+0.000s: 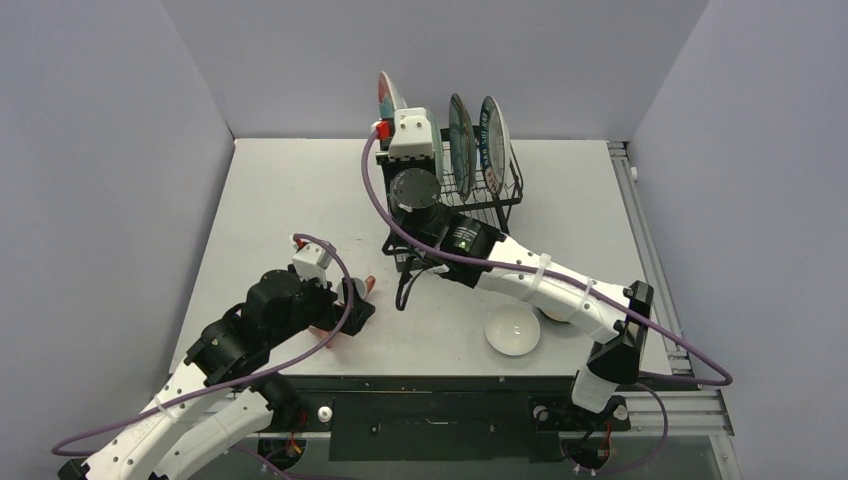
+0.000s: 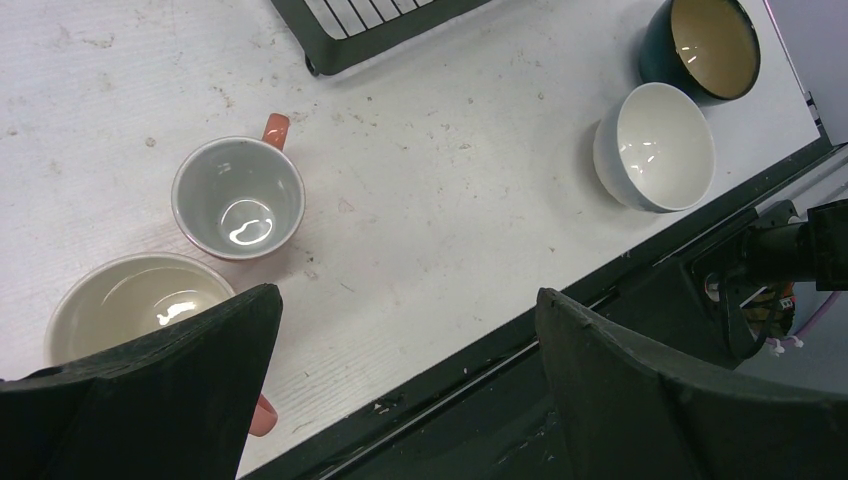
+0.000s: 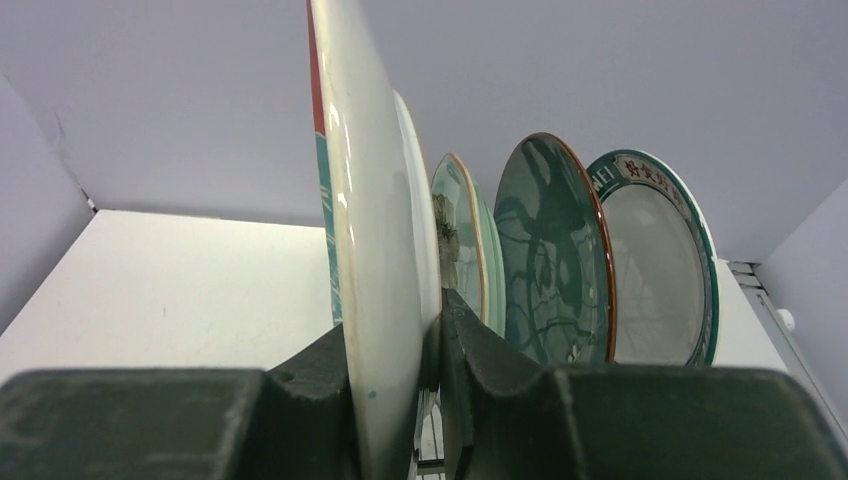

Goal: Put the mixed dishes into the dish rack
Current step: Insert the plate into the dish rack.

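Right arm (image 1: 540, 280) stretched over dish rack (image 1: 503, 193), right hand (image 3: 430, 400) pinching red-and-teal plate (image 3: 375, 250) upright, left hand (image 2: 400, 370) wide open over mug (image 2: 238, 197)

The black wire dish rack (image 1: 505, 192) holds a teal plate (image 1: 461, 135) and a green-rimmed lettered plate (image 1: 494, 135) on edge. A red plate (image 1: 388, 97) stands upright at the rack's left end. Outside the rack, an orange mug (image 2: 238, 198) and a second orange mug (image 2: 130, 300) sit upright, almost touching. A white bowl (image 2: 655, 147) sits just beside a dark gold-lined bowl (image 2: 700, 45).
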{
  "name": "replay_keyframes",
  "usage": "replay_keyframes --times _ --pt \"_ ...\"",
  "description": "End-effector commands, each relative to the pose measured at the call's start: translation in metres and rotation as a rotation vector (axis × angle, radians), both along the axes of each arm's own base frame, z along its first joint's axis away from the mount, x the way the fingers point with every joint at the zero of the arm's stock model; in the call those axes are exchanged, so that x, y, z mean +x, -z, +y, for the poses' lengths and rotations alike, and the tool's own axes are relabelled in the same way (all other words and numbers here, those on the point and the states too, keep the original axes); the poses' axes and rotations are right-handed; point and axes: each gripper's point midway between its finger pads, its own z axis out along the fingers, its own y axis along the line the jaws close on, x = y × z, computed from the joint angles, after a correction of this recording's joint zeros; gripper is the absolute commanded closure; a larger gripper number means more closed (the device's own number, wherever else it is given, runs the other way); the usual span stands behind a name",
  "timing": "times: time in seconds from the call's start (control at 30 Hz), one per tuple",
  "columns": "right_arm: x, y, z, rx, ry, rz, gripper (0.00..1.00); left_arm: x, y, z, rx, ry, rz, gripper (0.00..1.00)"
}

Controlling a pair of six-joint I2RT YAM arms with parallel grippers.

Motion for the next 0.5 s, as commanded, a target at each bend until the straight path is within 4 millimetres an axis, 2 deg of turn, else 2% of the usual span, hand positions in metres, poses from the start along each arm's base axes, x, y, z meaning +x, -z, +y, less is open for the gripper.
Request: replay_keyframes --times 0.0,0.2,0.47 --pt "-0.007 -0.070 -0.023 0.194 0.072 -0.132 1.00 0.006 -0.015 -0.005 -0.037 0.009 -0.059 0.04" --pt "0.003 -0.063 -0.016 0.151 0.090 -0.130 1.00 0.006 -0.015 -0.005 -0.036 0.010 -0.056 0.04" --pt "0.026 -0.053 -0.019 0.159 0.094 -0.112 1.00 0.006 -0.015 -0.004 -0.035 0.007 -0.057 0.04"
